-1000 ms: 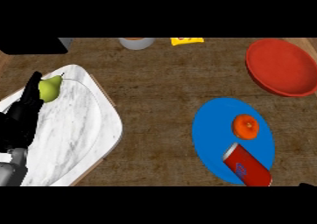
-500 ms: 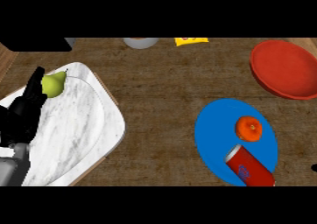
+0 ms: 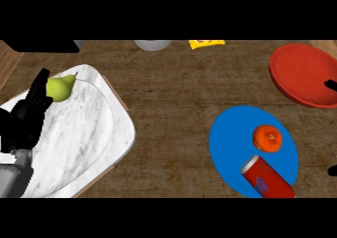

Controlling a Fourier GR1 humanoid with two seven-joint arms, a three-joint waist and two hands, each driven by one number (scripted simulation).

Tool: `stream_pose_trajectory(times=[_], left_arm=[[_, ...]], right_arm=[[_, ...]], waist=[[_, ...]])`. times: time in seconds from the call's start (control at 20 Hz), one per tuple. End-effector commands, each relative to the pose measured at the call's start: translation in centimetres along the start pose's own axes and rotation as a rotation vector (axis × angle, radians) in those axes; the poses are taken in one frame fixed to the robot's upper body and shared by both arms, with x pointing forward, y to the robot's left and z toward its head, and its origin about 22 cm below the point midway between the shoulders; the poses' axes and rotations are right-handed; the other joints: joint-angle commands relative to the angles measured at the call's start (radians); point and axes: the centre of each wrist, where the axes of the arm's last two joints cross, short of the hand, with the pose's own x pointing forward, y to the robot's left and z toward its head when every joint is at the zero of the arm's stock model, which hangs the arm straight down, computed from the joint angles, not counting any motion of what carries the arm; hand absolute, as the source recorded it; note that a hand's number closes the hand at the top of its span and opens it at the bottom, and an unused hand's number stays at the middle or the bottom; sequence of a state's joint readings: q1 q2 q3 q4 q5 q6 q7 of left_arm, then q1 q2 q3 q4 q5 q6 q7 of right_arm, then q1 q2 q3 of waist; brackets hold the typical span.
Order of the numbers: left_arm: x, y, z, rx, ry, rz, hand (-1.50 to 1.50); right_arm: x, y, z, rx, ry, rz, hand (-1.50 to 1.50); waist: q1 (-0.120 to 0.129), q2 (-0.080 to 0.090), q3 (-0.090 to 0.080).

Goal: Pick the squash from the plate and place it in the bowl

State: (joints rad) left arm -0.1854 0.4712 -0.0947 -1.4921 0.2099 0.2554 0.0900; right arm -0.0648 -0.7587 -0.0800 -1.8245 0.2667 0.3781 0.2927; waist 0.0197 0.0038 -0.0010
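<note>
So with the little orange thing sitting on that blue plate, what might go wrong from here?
The squash lies close beside a red can on the blue plate; a reaching hand might knock the can.

Only two dark tips of the right hand show at the view's edge, one over the red bowl and one lower, so its approach is hard to judge.

The round squash could roll if nudged.
</note>
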Motion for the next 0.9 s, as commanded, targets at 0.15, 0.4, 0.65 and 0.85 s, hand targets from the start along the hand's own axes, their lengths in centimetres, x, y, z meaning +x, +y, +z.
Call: stream_pose_trajectory(times=[0.15, 0.4, 0.65, 0.85], left_arm=[[0.9, 0.3, 0.5, 0.013, 0.000, 0.006, 0.00], [-0.9, 1.4, 0.6, 0.030, 0.006, 0.005, 0.00], [-1.5, 2.3, -0.4, 0.024, 0.001, -0.004, 0.00], [-1.0, -1.1, 1.8, 0.020, 0.011, 0.025, 0.00]], right_arm=[[0.9, -0.7, -4.3, 0.218, 0.025, 0.028, -1.50], [0.8, 3.1, -5.5, 0.379, 0.111, 0.125, -1.50], [3.0, 5.9, -7.0, 0.399, 0.126, 0.191, -1.50], [1.4, 6.1, -6.7, 0.271, 0.084, 0.252, -1.50]], waist=[[-0.004, -0.002, 0.001], [-0.009, -0.001, 0.001], [-0.015, -0.002, 0.001], [-0.014, -0.004, 0.002]])
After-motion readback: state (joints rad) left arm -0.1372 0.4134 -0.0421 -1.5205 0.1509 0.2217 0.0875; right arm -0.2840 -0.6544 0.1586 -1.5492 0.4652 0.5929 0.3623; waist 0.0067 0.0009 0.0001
